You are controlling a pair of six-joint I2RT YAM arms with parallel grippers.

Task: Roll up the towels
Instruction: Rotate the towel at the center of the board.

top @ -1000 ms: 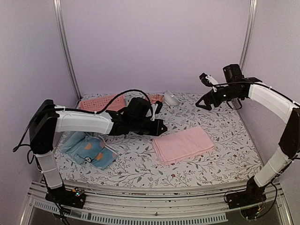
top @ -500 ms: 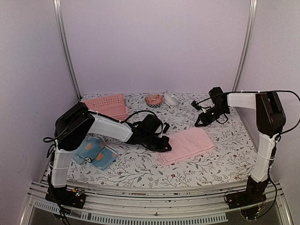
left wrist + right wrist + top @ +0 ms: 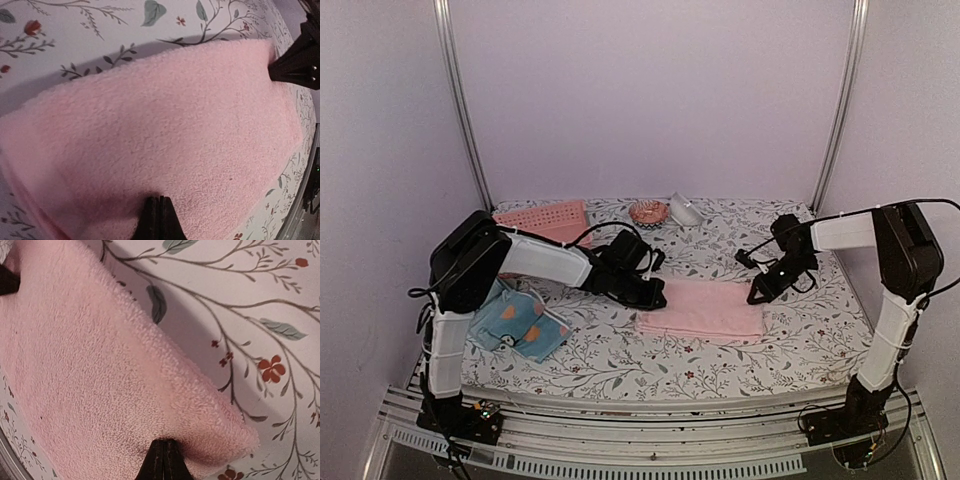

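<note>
From above: a pink towel (image 3: 705, 308) lies on the floral tabletop (image 3: 620, 360), stretched between two robot hands. A second ago it sat at a slant with neither hand on it, and the right hand was high up and spread. Now it lies straight across. The left hand (image 3: 655, 297) is down at one end and the right hand (image 3: 757, 296) at the other, so the towel looks squared up and held, ready for rolling, though no roll has begun. Outside the left hand a blue patterned towel (image 3: 520, 322) lies crumpled, untouched. A pink basket (image 3: 542, 220) sits beyond it.

Left wrist view: the left hand (image 3: 158, 220) has its two fingers pressed together, tips sunk into the near end of the pink towel (image 3: 165, 130). Whether any cloth is caught between them cannot be told. The towel runs away from this hand to the right hand (image 3: 297, 62) at its far corner.

Right wrist view: the right hand (image 3: 164, 460) is pressed together too, apparently nipping the towel's edge just beside a corner. The pink towel (image 3: 100, 370) spreads ahead of it, up to the left hand (image 3: 7, 280).
</note>
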